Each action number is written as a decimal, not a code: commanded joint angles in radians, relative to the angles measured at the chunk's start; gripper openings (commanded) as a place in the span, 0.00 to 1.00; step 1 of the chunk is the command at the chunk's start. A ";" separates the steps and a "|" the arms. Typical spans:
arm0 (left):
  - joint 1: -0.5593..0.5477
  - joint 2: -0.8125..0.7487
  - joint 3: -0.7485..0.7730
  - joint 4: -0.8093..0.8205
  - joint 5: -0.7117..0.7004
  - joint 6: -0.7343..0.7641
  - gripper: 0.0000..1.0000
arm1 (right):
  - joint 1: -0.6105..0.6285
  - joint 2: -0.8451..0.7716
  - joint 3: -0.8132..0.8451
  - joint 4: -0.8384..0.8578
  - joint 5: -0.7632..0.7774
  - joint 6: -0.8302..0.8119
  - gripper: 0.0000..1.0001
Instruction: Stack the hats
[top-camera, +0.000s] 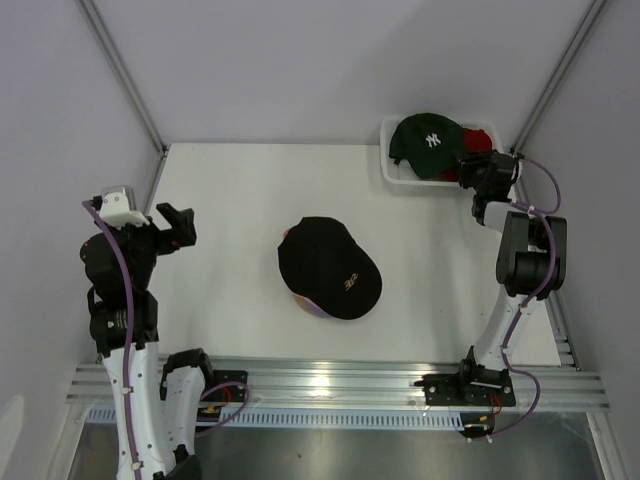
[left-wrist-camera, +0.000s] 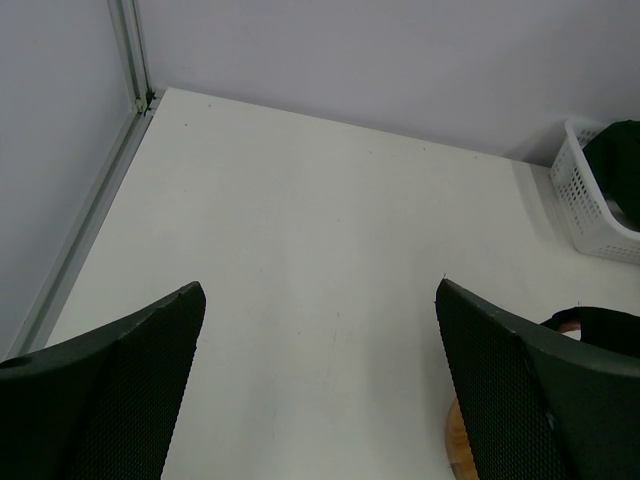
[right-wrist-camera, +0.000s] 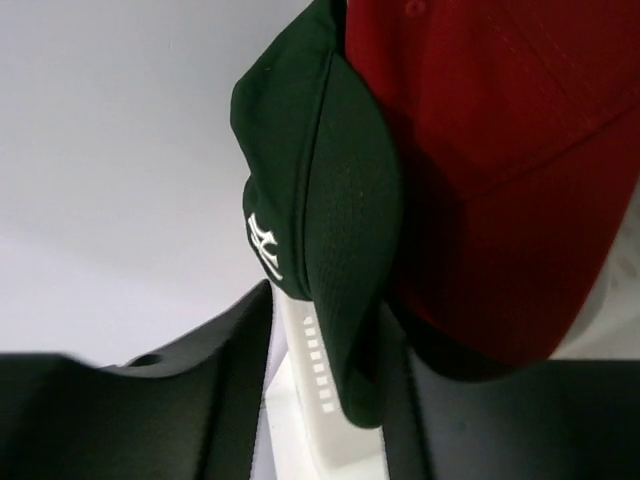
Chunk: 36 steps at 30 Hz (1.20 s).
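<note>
From above, the black cap (top-camera: 330, 268) tops a pile at mid-table (top-camera: 230, 190), with the pink cap (top-camera: 287, 236) and purple cap (top-camera: 314, 310) edging out beneath. The right tool (top-camera: 482, 170) reaches into the white basket (top-camera: 388, 165) at the dark green cap (top-camera: 428, 143), which lies over the red cap (top-camera: 478, 140), so fetching hat 4 looks like the step in hand. The left wrist view shows the left tool (left-wrist-camera: 320, 290) spread and empty above the table. The right wrist view has the green brim between the jaws, but whether they pinch it cannot be told, and the next move calls for a firm grip and a lift clear of the red cap.
</note>
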<state>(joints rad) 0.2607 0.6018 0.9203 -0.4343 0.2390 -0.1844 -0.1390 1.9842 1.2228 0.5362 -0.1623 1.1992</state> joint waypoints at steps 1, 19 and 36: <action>0.012 -0.005 0.008 0.028 -0.013 -0.006 0.99 | 0.009 0.053 0.075 0.067 0.020 -0.004 0.40; 0.012 -0.025 0.009 0.028 -0.015 -0.007 1.00 | 0.067 -0.117 0.377 0.191 -0.365 0.143 0.00; -0.009 -0.151 -0.024 0.071 -0.102 -0.013 1.00 | 0.449 -0.619 -0.210 0.216 -0.203 0.275 0.00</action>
<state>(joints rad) 0.2584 0.4797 0.9054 -0.4088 0.1806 -0.1864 0.2810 1.5089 1.0763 0.7437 -0.4732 1.4910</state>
